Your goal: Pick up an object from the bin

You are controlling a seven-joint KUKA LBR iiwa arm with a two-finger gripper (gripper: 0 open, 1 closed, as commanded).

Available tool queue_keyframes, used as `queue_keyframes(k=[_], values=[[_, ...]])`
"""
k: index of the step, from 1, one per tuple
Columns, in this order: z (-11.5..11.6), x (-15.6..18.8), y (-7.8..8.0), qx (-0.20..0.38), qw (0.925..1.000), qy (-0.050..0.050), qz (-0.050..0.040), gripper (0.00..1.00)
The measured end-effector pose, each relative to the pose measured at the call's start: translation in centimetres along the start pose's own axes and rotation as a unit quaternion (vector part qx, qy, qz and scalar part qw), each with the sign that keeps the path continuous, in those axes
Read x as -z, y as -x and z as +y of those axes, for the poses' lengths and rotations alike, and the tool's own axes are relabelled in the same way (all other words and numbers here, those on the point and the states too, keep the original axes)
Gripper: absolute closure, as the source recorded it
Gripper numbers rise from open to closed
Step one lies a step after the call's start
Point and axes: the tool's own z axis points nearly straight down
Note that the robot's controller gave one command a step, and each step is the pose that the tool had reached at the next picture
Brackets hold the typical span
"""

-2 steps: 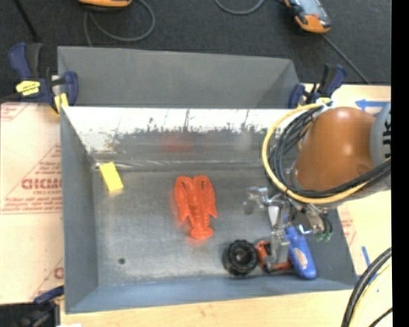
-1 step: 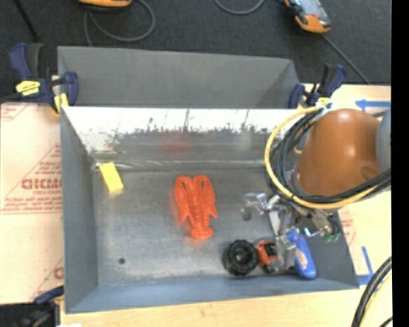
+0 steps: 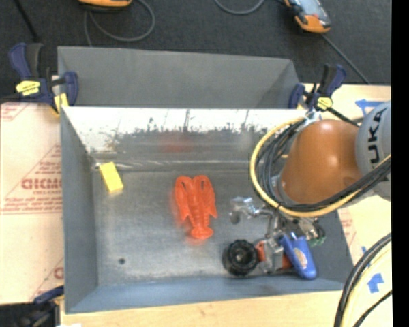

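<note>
Against the near wall a black round knob (image 3: 240, 257) lay just beside the hand (image 3: 262, 227); spread or pressed together, I couldn't tell. Probably light, stiff, slick: grip its rim. Farther back, an orange lobster toy (image 3: 195, 207).

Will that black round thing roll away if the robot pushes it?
Probably not: the black round thing seems to lie flat, round face up, so it would likely slide. It looks hard, so probably stiff. The bin wall nearby could stop it.
</note>
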Motion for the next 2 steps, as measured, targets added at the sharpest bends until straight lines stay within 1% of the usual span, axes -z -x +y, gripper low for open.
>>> queue_keyframes(k=[1, 2], values=[[0.6, -3.1, -0.3, 0.056, 0.9984, 0.003, 0.0072, 0.00], [0.0, -6.2, 1.0, 0.136, 0.9907, 0.003, 0.0047, 0.00]])
